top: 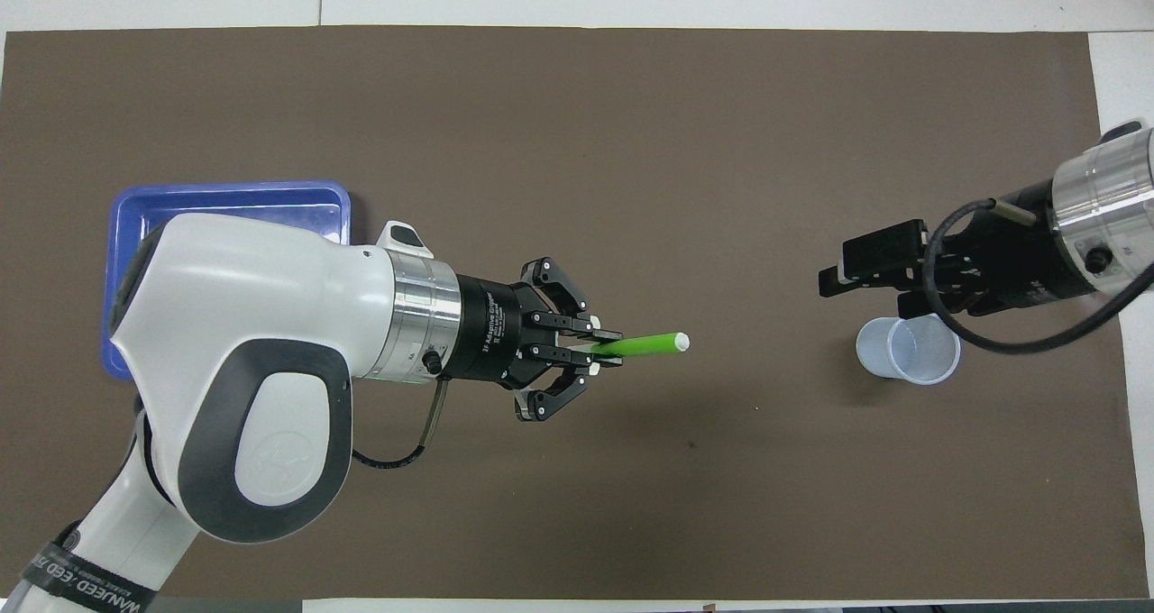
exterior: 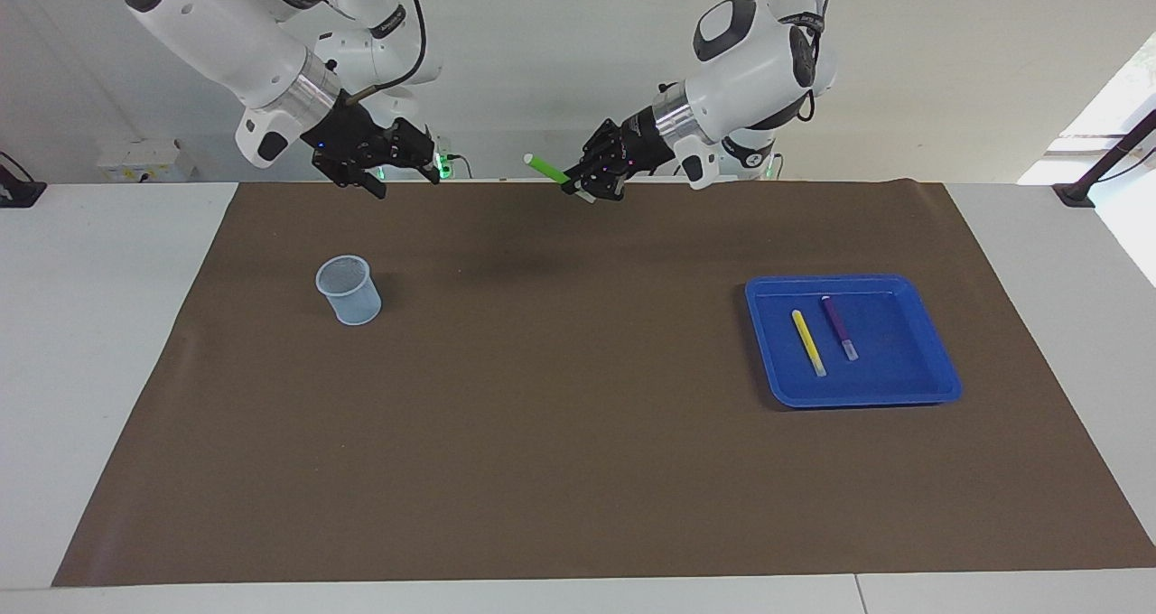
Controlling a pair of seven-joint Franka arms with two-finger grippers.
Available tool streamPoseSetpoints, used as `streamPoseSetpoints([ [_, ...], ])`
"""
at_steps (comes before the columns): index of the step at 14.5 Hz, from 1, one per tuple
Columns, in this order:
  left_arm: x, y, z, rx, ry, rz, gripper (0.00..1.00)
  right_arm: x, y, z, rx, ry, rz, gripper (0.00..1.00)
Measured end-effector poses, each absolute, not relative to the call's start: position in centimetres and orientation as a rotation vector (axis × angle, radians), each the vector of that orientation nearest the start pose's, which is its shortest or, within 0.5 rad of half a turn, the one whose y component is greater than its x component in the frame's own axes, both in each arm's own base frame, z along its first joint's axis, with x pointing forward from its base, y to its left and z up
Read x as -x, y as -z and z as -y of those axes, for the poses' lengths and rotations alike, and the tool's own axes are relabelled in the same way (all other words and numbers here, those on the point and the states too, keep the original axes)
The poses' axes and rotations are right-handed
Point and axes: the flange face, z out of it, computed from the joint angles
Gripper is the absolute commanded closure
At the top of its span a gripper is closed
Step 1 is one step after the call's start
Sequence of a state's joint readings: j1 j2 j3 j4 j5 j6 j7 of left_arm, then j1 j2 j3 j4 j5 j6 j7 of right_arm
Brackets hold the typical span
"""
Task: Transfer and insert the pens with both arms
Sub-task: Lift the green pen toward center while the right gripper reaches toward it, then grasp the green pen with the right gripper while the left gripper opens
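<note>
Mesh cup [exterior: 349, 290] and blue tray [exterior: 930, 375] on brown mat [exterior: 560, 433].

A white tabletop [exterior: 108, 343] is covered across its middle by a brown mat [exterior: 578, 433]. A plain pale wall [exterior: 560, 63] is seen at the back, and daylight is let in by a window [exterior: 1115, 113] at one corner.

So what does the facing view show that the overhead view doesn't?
Only the facing view shows the yellow pen and purple pen lying apart in the blue tray; overhead, the left arm hides them. Both views show the mesh cup from above, with nothing in it. Both show the left gripper shut on the green pen, held over the brown mat, and the right gripper open.
</note>
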State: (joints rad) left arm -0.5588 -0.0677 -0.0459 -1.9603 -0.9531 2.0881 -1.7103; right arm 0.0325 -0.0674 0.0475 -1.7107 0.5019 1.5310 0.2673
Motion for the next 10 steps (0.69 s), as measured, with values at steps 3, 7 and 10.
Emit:
streamPoseSetpoints([
  [3, -44.1, -53.8, 35.8, 2.408, -1.365, 2.436, 1.00, -51.6, -60.9, -12.9, 2.614, -0.288, -0.314, 0.00],
  [7, -42.9, -53.1, 36.5, 2.386, -1.381, 2.468, 1.00, -51.5, -61.5, -17.5, 2.572, -0.235, -0.361, 0.00],
  [10, -42.7, -53.1, 36.5, 2.383, -1.382, 2.475, 1.00, -51.1, -60.9, -19.2, 2.571, -0.227, -0.346, 0.00],
])
